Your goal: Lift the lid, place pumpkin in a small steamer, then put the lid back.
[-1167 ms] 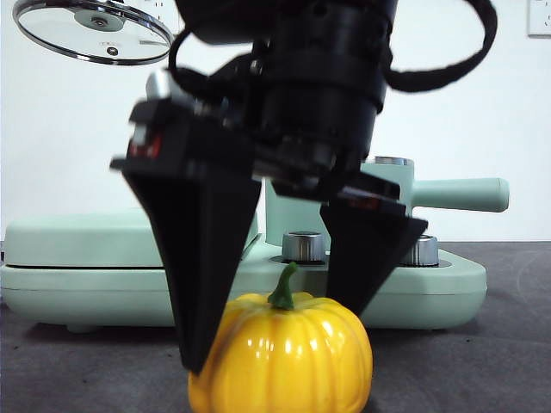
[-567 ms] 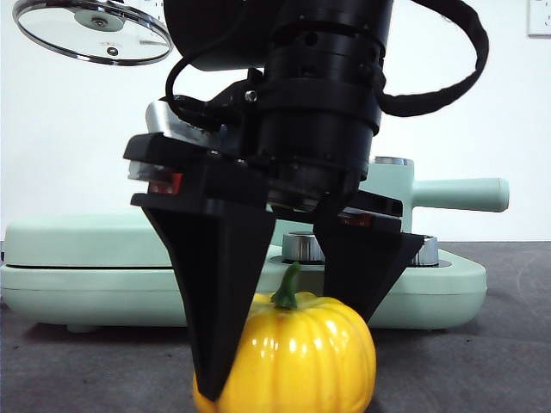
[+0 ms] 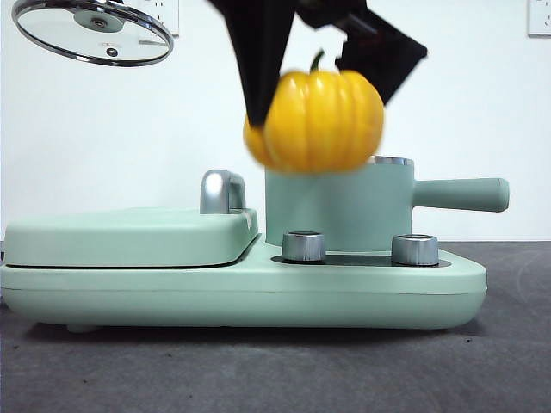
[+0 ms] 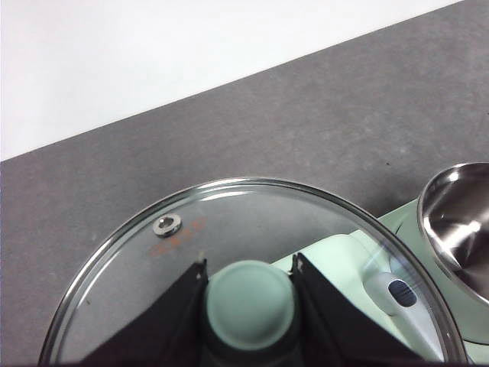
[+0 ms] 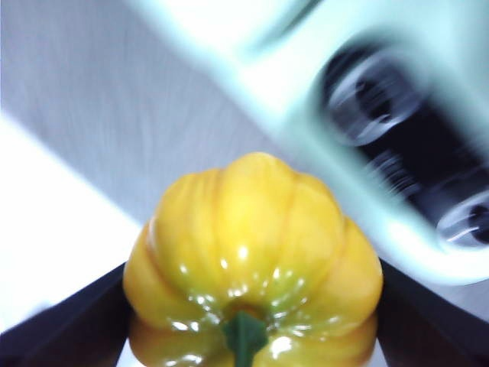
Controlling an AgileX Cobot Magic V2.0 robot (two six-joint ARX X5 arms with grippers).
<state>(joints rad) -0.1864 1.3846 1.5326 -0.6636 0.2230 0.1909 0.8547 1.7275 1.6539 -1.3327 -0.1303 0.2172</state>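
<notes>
Pumpkin in the air in front of the pot, lid held off to the side.

I see the griddle base (image 3: 241, 292) on the dark table (image 3: 482, 370), with the small steamer (image 3: 340, 206) sitting on it, open, handle pointing sideways. The lid (image 3: 93, 32) hangs high and well apart from the pot; my left gripper (image 4: 249, 284) is clamped on its green knob. The right gripper (image 3: 318, 52) grips the pumpkin (image 3: 317, 120) between both jaws, stem up, just in front of and above the steamer's rim, motion-blurred.
</notes>
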